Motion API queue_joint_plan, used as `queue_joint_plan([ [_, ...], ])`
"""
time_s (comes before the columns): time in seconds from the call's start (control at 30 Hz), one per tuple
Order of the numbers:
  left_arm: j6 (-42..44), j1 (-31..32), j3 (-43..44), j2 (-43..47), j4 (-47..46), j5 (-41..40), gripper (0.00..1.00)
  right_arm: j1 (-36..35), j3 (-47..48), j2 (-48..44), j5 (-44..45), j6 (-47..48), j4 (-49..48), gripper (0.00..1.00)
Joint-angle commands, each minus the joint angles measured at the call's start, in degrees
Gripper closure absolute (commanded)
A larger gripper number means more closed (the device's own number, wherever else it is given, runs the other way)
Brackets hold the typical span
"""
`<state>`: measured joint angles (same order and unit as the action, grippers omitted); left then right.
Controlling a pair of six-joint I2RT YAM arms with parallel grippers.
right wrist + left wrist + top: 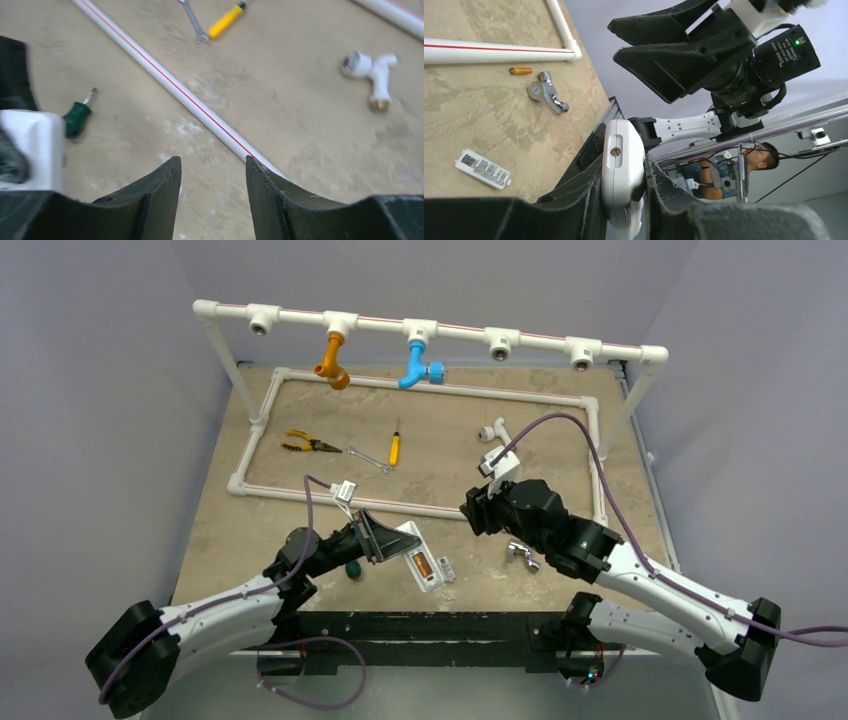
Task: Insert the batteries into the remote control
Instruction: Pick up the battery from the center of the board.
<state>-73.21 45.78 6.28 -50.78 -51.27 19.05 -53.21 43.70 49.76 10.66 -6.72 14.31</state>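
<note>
The remote control [622, 165] is smooth, glossy white plastic. The fingers [150, 205] are matt black plastic, faintly ridged. The desk [484, 125] looks matt, mottled and rough. The pipe [200, 110] is smooth white plastic, and the bracket [546, 94] is shiny metal.

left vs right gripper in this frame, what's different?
Left gripper is shut on the remote; right gripper has its jaws apart with nothing between them. Left gripper sits on the near side of the pipe; right gripper hangs over that pipe. Shared: both are black, and in the top view they point toward each other.
</note>
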Motion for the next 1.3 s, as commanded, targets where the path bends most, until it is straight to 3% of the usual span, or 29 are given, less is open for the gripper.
queue_joint_plan([
  [0.0, 7.6, 0.2, 4.1, 8.8, 19.6, -2.2, 1.0, 0.3, 1.9, 1.2, 20.3, -17.8, 13.9, 0.49],
  [0.1, 9.4, 0.2, 5.0, 12.2, 24.9, -3.1, 1.0, 1.8, 2.4, 4.0, 22.6, -25.4, 21.1, 0.43],
  [0.2, 9.4, 0.2, 5.0, 12.5, 25.4, -2.9, 1.0, 6.4, 1.8, 7.1, 19.6, -29.4, 23.3, 0.38],
  [0.57, 8.3, 0.2, 3.6, 12.7, 23.2, -2.1, 1.0, 19.7, -1.9, 17.1, 8.4, -29.5, 15.4, 0.34],
  [1.27, 7.9, 0.2, 3.4, 13.7, 23.7, -2.0, 1.0, 23.1, -7.0, 24.1, 5.1, -31.8, 8.6, 0.38],
])
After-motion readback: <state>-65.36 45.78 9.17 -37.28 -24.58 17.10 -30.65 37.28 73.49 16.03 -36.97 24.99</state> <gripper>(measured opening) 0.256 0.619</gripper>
